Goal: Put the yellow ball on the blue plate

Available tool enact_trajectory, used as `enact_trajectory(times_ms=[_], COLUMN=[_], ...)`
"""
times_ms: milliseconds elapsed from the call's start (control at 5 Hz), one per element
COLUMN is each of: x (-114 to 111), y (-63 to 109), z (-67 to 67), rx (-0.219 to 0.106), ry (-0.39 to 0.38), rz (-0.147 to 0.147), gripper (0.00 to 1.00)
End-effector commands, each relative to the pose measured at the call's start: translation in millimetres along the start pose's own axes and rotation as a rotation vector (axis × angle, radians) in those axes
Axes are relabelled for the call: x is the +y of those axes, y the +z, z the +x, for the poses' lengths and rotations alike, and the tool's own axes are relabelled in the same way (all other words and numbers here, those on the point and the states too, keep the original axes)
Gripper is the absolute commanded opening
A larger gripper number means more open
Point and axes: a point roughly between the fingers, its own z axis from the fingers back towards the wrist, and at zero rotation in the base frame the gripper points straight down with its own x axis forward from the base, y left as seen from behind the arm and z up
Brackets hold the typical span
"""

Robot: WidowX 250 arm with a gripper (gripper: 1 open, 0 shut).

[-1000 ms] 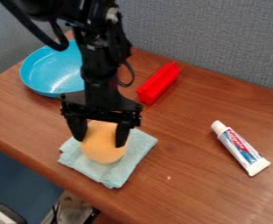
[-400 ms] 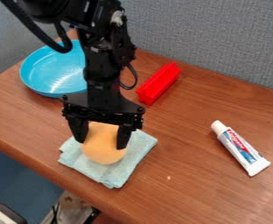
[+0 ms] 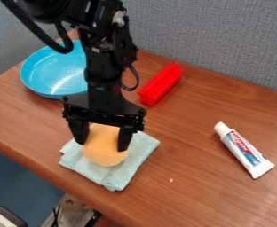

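Observation:
The yellow ball (image 3: 104, 148), an orange-yellow egg shape, rests on a square teal cloth (image 3: 109, 160) near the table's front edge. My gripper (image 3: 102, 140) points straight down over it, open, with one black finger on each side of the ball; whether the fingers touch it I cannot tell. The blue plate (image 3: 49, 74), a round bright-blue dish with a raised rim, sits at the back left, behind the arm and apart from the ball.
A red block (image 3: 162, 82) lies behind the arm toward the middle of the wooden table (image 3: 188, 168). A white toothpaste tube (image 3: 243, 148) lies at the right. The table's front edge runs just below the cloth.

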Motion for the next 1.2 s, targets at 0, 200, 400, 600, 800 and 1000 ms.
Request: enact_trajectory(times_ms=[0, 200, 400, 600, 800, 1000], x=[-2.7, -2.4, -2.1, -2.1, -2.0, -2.1], y=[10.2, 10.5, 10.3, 9.5, 8.5, 7.8], z=[6.9, 7.8, 8.3, 8.5, 8.6, 8.5], rx=[-0.047, -0.047, -0.046, -0.044, -0.042, -0.039], ry=[-0.010, -0.007, -0.004, 0.000, 0.002, 0.004], rz=[0.004, 0.008, 0.012, 0.016, 0.021, 0.026], gripper=[1.00, 1.00, 1.00, 1.00, 1.00, 1.00])
